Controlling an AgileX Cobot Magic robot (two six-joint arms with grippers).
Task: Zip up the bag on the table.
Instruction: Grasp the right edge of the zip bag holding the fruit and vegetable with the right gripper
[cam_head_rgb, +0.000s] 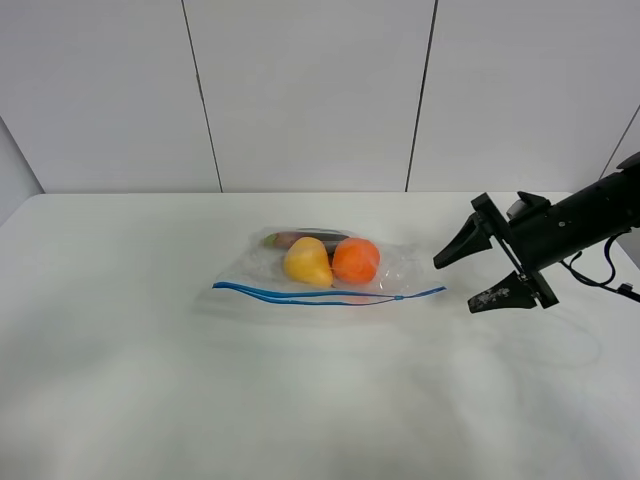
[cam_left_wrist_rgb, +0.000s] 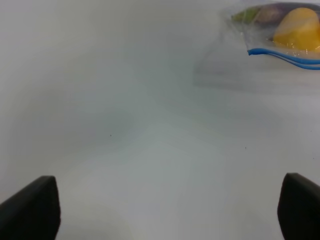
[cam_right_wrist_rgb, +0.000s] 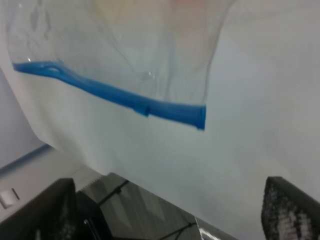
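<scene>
The clear bag (cam_head_rgb: 392, 268) lies in the middle of the white table (cam_head_rgb: 150, 390), its blue zipper strip (cam_head_rgb: 300, 296) along the near edge. A yellow fruit (cam_head_rgb: 307, 262), an orange (cam_head_rgb: 356, 260) and a dark vegetable (cam_head_rgb: 305, 238) show through it. My right gripper (cam_head_rgb: 452, 287) is open and empty, just right of the strip's right end. The right wrist view shows that strip end (cam_right_wrist_rgb: 190, 114) ahead of the open right gripper (cam_right_wrist_rgb: 170, 215). My left gripper (cam_left_wrist_rgb: 165, 215) is open and empty over bare table; the bag's left corner (cam_left_wrist_rgb: 280, 50) lies far ahead. The left arm is outside the exterior view.
A grey panelled wall (cam_head_rgb: 310, 90) stands behind the table's far edge. The right arm's cable (cam_head_rgb: 600, 280) hangs by the table's right edge. Bare tabletop lies in front and to the left of the bag.
</scene>
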